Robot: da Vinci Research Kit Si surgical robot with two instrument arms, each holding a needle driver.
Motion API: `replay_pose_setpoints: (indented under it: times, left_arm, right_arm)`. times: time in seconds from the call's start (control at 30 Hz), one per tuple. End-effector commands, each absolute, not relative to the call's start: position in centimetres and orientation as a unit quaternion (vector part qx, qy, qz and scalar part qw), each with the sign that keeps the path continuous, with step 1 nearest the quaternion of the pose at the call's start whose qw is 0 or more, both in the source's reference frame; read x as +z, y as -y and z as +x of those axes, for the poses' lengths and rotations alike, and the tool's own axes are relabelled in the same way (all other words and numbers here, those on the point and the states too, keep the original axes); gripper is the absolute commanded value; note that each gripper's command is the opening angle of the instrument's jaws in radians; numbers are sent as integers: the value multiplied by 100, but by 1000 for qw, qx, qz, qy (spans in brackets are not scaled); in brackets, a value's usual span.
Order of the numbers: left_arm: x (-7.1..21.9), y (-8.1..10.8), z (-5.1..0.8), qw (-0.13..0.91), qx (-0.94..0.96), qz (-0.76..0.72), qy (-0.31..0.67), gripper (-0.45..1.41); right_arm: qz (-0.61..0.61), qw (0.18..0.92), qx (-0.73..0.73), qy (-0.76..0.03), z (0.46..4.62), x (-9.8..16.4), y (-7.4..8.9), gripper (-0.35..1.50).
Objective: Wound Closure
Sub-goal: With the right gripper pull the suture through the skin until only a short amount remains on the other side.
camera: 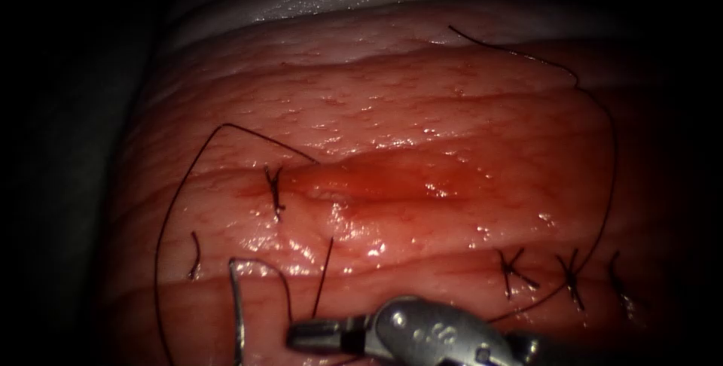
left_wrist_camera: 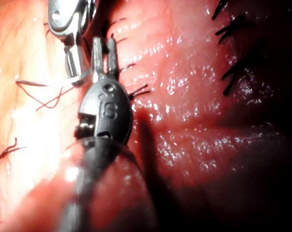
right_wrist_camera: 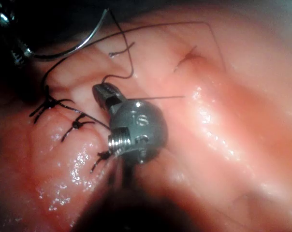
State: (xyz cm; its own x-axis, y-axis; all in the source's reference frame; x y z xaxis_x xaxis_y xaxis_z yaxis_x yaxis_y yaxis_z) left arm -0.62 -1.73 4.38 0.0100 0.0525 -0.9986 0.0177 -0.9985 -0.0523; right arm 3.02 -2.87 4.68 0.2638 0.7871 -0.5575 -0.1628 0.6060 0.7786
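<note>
The left arm's tool [right_wrist_camera: 15, 48] grips the needle [camera: 238, 313]. The right wrist view shows its jaws clamped on the end of the curve away from the thread, while the thread-bearing end stands free. In the endoscope view the needle rises steeply near the tissue's front edge, to the left of and below the cut [camera: 392, 185]. Its visible length is clear of the tissue [camera: 452, 110].

The right arm's tool [camera: 297, 333] lies low over the front edge, just right of the needle, with its jaws pressed together and pointing left. A strand ends close to their tip, but whether it is pinched cannot be told.

The thread [camera: 162, 245] leaves the needle's upper end in a small loop. A longer run sweeps in a wide arc around the left end of the cut, and another curves along the tissue's right side toward the back edge.

The cut runs across the middle of the tissue, with red fluid [camera: 354, 181] pooled in it and one knotted stitch [camera: 275, 194] at its left end. Three more stitches [camera: 514, 269] sit in a row near the front right edge.

In the left wrist view the left tool's tip is close to the right tool's.
</note>
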Motion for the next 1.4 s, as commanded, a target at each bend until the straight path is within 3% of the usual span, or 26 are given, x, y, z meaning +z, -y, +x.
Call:
replay_pose_setpoints:
  times: [0.03,0.07,0.1,0.13,0.17,0.2,0.23,0.27,0.4,0.67,0.73,0.87,0.9,0.93,0.97,1.0,1.2,1.4]
  left_arm:
    - [439,175,-64,11,702,-712,27,-45]
    - [438,174,-63,13,704,-710,26,-45]
    - [436,170,-59,20,707,-706,22,-45]
    - [435,167,-56,25,708,-706,19,-45]
    - [435,167,-56,25,708,-706,19,-45]
    - [434,164,-52,30,709,-704,16,-45]
    - [433,152,-36,52,715,-697,5,-45]
    - [433,146,-29,61,717,-694,1,-45]
    - [434,129,-11,80,720,-689,-6,-45]
    - [449,121,-10,90,727,-680,-12,-45]
    - [454,119,-11,92,728,-679,-13,-45]
    - [457,117,-11,92,728,-679,-13,-45]
    - [457,116,-11,93,728,-679,-12,-45]
    - [457,115,-11,93,728,-679,-12,-45]
    - [457,114,-11,94,729,-678,-12,-45]
    - [457,112,-10,96,728,-678,-12,-45]
    - [479,87,-5,120,731,-671,-23,-45]
    - [504,90,-15,128,740,-660,-35,-45]
  right_arm:
    - [308,732,322,-514,314,466,294,-35]
    - [280,741,293,-535,315,466,291,-35]
    - [243,750,255,-561,314,468,284,-23]
    - [231,749,251,-568,313,471,277,20]
    - [231,749,251,-568,313,471,277,20]
    - [215,755,245,-569,311,473,272,49]
    - [147,782,218,-565,305,483,251,114]
    - [132,788,213,-563,303,486,246,124]
    - [91,791,212,-566,291,499,223,128]
    - [56,799,217,-558,285,531,196,118]
    - [47,801,224,-553,293,551,191,129]
    - [44,810,223,-541,298,570,188,126]
    - [44,812,221,-539,298,574,189,118]
    - [47,814,217,-537,298,577,190,98]
    - [64,823,198,-528,299,581,196,-20]
    - [96,827,218,-509,299,582,199,-35]
    - [169,818,298,-462,285,555,223,-35]
    - [181,813,289,-471,297,479,267,-35]
